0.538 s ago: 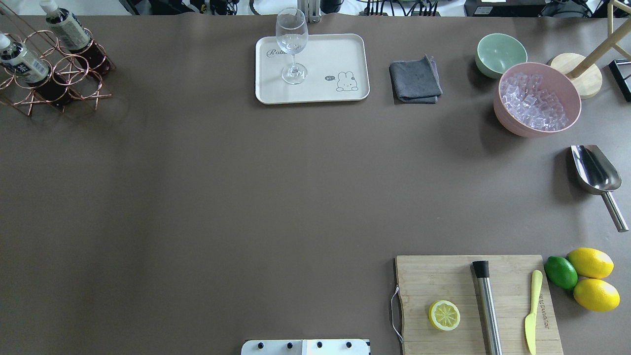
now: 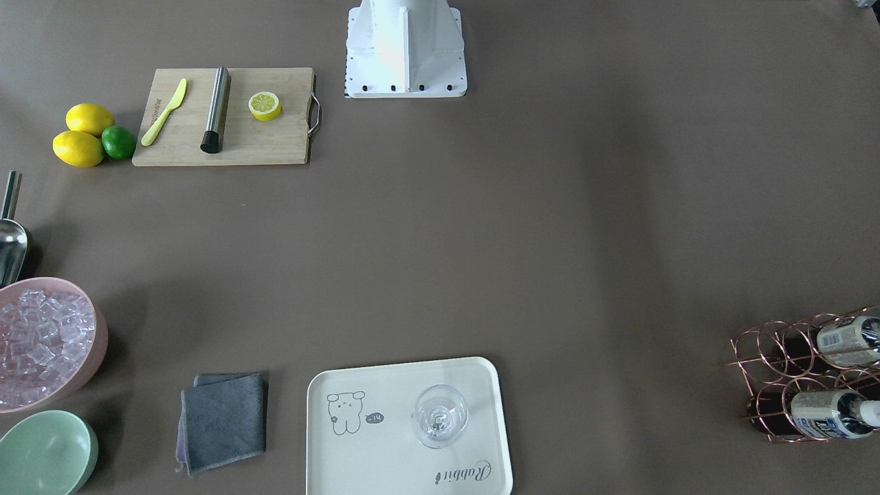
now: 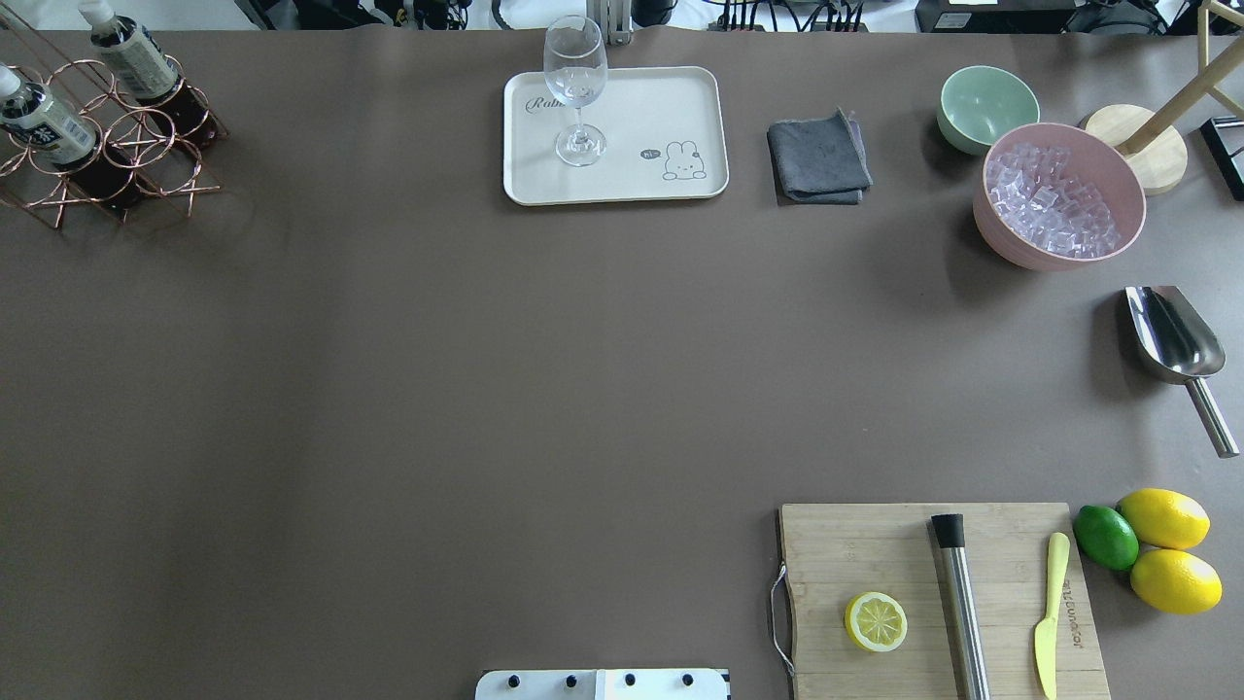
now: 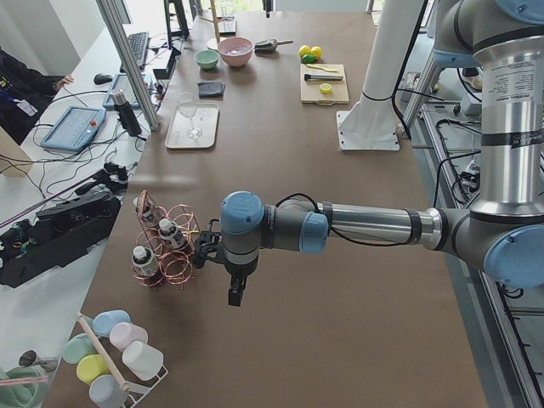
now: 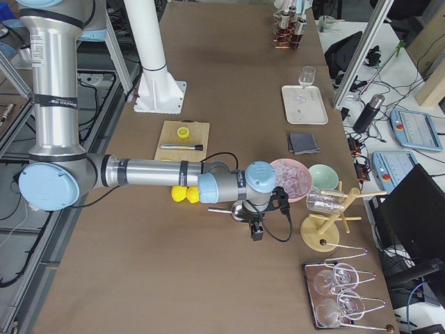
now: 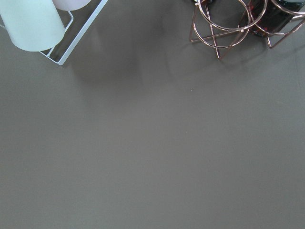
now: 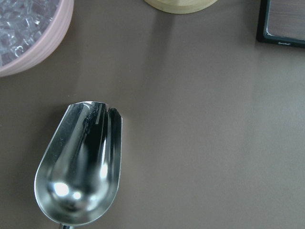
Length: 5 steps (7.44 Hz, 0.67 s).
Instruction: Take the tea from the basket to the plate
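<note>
The copper wire basket [image 3: 160,146] stands at the table's far left corner with tea bottles in it: two show in the overhead view [image 3: 44,126] [image 3: 131,58]. The cream plate [image 3: 661,107] lies at the far middle edge and carries a clear stemmed glass [image 3: 575,83]. My left gripper [image 4: 235,295] shows only in the exterior left view, hanging over bare table just beside the basket [image 4: 170,255]; I cannot tell if it is open. My right gripper [image 5: 255,232] shows in the exterior right view, over the metal scoop [image 7: 81,171]; I cannot tell its state either.
A pink bowl of ice [image 3: 1059,194], a mint-green bowl [image 3: 986,107] and a grey cloth [image 3: 818,157] sit right of the plate. A cutting board [image 3: 875,554] with half a lemon, a muddler and a knife lies near right. A rack of pastel cups [image 4: 110,357] stands beside the basket.
</note>
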Each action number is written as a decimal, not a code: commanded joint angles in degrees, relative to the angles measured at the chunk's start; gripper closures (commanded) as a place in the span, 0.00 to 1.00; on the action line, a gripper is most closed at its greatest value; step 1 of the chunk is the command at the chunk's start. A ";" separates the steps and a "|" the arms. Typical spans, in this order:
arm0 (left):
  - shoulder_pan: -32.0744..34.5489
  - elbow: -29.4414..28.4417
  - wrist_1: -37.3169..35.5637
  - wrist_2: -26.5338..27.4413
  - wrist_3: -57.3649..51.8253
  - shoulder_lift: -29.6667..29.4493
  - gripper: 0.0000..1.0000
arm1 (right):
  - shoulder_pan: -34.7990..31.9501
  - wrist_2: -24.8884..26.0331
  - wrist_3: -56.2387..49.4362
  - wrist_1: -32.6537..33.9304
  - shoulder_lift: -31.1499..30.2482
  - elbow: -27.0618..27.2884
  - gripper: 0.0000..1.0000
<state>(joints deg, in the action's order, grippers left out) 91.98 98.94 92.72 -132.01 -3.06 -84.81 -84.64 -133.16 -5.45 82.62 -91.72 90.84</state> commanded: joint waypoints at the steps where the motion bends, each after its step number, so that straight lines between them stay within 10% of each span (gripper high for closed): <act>1: 0.04 -0.15 -0.17 0.00 -0.11 -0.09 0.02 | 0.00 -0.08 0.08 0.00 0.13 0.30 0.00; 5: 0.39 0.46 0.27 0.00 -0.02 -0.61 0.02 | 0.00 -0.08 0.08 0.09 -0.39 -0.05 0.00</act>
<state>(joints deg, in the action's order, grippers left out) 92.33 99.26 92.93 -132.01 -3.16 -85.12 -84.64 -133.19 -5.40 82.66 -91.95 90.80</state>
